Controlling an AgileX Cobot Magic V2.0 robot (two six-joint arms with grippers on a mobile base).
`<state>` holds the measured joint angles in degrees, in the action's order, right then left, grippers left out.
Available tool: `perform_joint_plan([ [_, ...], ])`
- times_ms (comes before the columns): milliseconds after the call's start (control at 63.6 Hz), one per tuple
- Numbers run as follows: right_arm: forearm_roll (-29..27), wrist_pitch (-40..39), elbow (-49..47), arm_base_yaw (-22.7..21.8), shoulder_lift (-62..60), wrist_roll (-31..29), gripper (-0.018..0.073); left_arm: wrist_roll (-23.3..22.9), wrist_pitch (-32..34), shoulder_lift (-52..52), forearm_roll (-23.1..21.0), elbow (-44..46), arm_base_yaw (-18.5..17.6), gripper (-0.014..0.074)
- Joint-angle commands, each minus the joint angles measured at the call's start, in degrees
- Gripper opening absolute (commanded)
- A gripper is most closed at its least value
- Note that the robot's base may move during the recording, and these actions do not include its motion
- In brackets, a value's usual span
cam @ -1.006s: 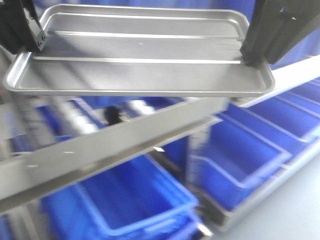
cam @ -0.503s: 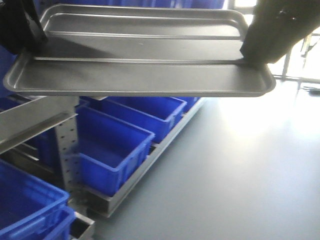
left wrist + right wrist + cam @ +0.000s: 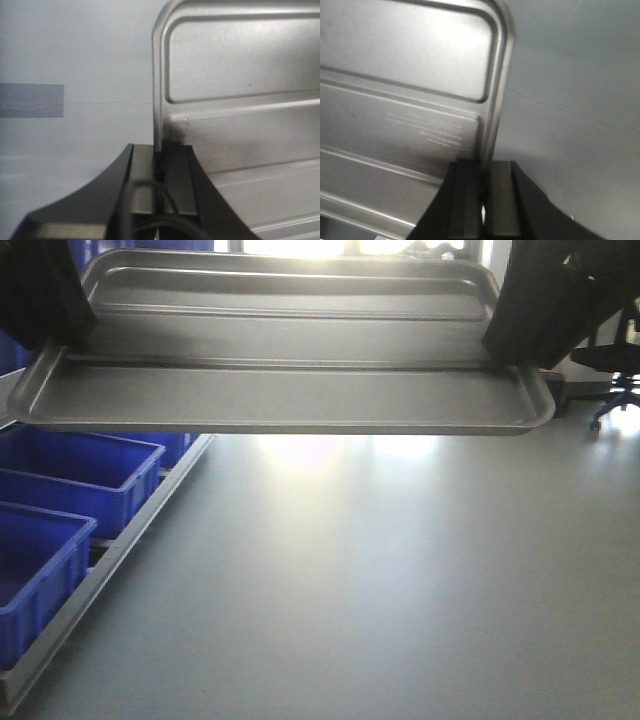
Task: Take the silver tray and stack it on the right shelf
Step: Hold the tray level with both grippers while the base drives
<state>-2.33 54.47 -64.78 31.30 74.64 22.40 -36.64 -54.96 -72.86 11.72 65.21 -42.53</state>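
- one silver tray (image 3: 290, 390) is being held level in the air over bare grey floor (image 3: 380, 580), gripped at its two short ends and resting on nothing.
- the tray's left end rim is being pinched by the left claw (image 3: 160, 152), jaws almost fully closed on the thin edge.
- the right end rim is being pinched the same way by the right claw (image 3: 484, 165), jaws nearly closed with only the rim between them.
- the right shelf is not being shown in any view, so the step is being judged as carrying the tray toward it.
- judgement: both arms should be moved together at equal height. the grips are on thin rim only, so any twist or pull apart is likely to cause slipping.
- the tray should be brought flat and square to the shelf front before lowering.
- counts: one tray, two claws, one office chair (image 3: 615, 370), one tape patch (image 3: 30, 100), two blue bins (image 3: 75, 470) clearly seen. more blue behind the tray cannot be counted.
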Motion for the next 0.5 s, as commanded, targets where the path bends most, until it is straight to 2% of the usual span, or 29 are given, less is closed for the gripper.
perform_joint_plan([
  [0, 1.5, -1.6, -1.6, -0.3, -1.9, -1.2, 0.0056, 0.4, 1.0, 1.5, 2.3, 1.9, -0.3, -0.0093],
  [487, 1.5, -1.6, -1.6, -0.3, -1.9, -1.2, 0.0056, 0.4, 1.0, 1.5, 2.3, 1.9, -0.3, -0.0093],
])
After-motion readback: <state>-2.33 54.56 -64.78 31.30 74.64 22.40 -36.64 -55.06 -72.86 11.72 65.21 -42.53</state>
